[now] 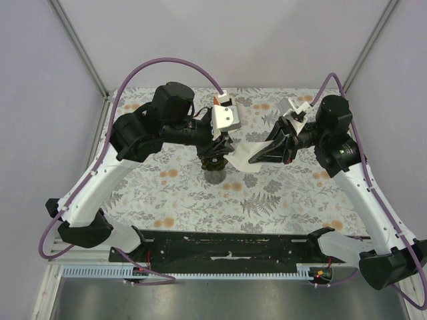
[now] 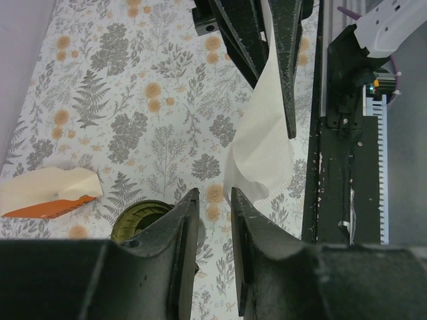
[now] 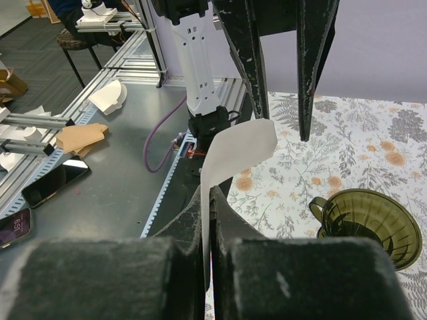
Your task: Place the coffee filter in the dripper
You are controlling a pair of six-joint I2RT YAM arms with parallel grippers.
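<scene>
The coffee filter (image 3: 237,150) is thin, limp paper, light and easily creased. It hangs in the air just beside the dripper (image 3: 371,220), pinched at one edge by the right claw (image 3: 208,195), and a light hold near that edge looks best. The left claw (image 2: 214,195), nearly shut and holding nothing, sits close to the filter's free edge and the dripper, crowding the approach; the tabletop (image 1: 180,200) beyond seems to offer room, with an orange-and-cream pack (image 2: 47,193) on the dripper's other side.

The dripper (image 1: 215,165) stood near the table's (image 1: 173,200) middle, slightly toward the far edge. The coffee filter (image 1: 241,157) hung just right of it, off the surface, between the 2 grippers: left gripper (image 2: 213,197) over the dripper, right gripper (image 3: 208,195) on the filter's right. A wedge pack (image 2: 50,193) lay beside the dripper, toward the far edge.
</scene>
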